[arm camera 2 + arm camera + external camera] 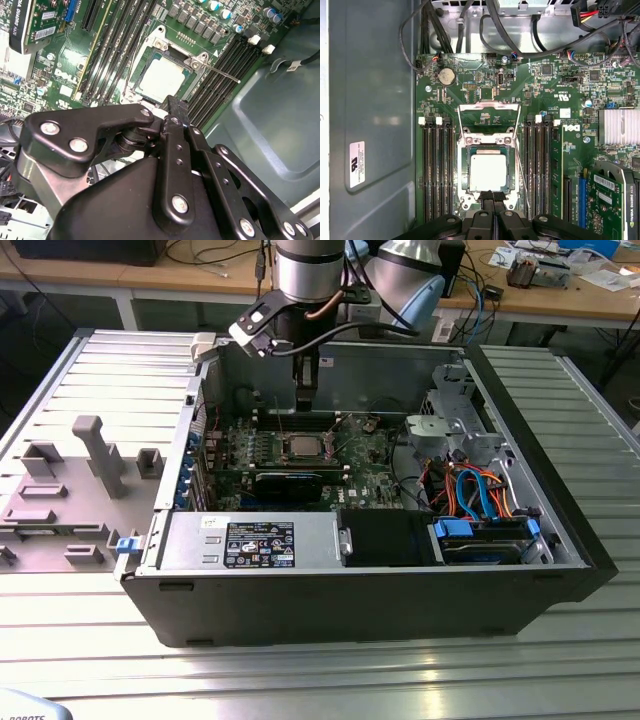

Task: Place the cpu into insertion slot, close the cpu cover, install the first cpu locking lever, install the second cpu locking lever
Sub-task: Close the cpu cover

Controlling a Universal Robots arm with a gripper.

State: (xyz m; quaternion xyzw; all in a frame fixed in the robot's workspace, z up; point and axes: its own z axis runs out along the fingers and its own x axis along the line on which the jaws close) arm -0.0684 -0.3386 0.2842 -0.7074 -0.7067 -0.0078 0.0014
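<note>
The open computer case lies on the ribbed counter. On its green motherboard the cpu sits in the insertion slot, and the cpu cover seems to be down around it. The claw, pinched shut on nothing, hangs just beside the socket's edge. One thin locking lever juts out unlatched, so the lever step looks to be in hand, calling for a press down and a tuck under its hook.

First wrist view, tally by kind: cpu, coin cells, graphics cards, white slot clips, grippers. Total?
cpu: 1
coin cell: 1
graphics card: 1
white slot clips: 4
gripper: 1
Total: 8
</note>
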